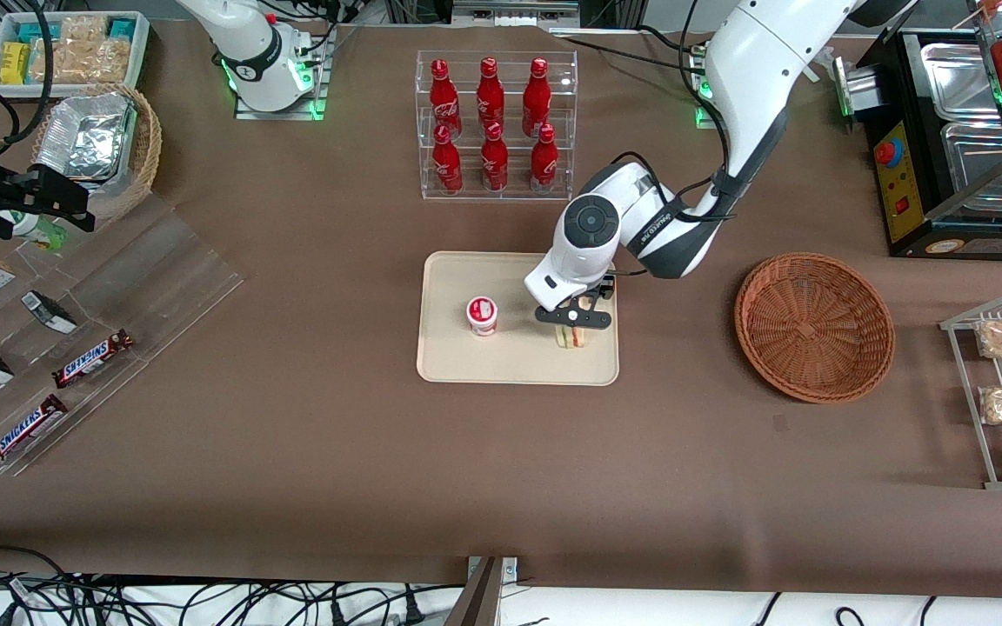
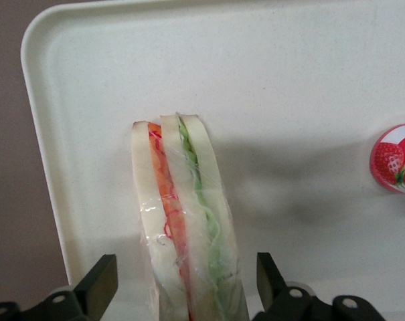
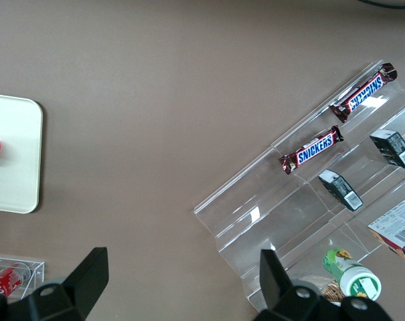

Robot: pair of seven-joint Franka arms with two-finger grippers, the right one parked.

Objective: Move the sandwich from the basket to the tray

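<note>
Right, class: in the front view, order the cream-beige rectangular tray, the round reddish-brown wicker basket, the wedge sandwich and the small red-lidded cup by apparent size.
1. cream-beige rectangular tray
2. round reddish-brown wicker basket, somewhat smaller
3 and 4. wedge sandwich and small red-lidded cup: too alike, since the open gripper partly covers the sandwich.

**Readable brands on the bench**

We read "SNICKERS" on two chocolate bars (image 1: 93, 358) (image 1: 24, 431) lying in the clear acrylic display (image 1: 110, 296) toward the parked arm's end. We make out white script on the red bottles (image 1: 490, 91) but cannot read it.
</note>
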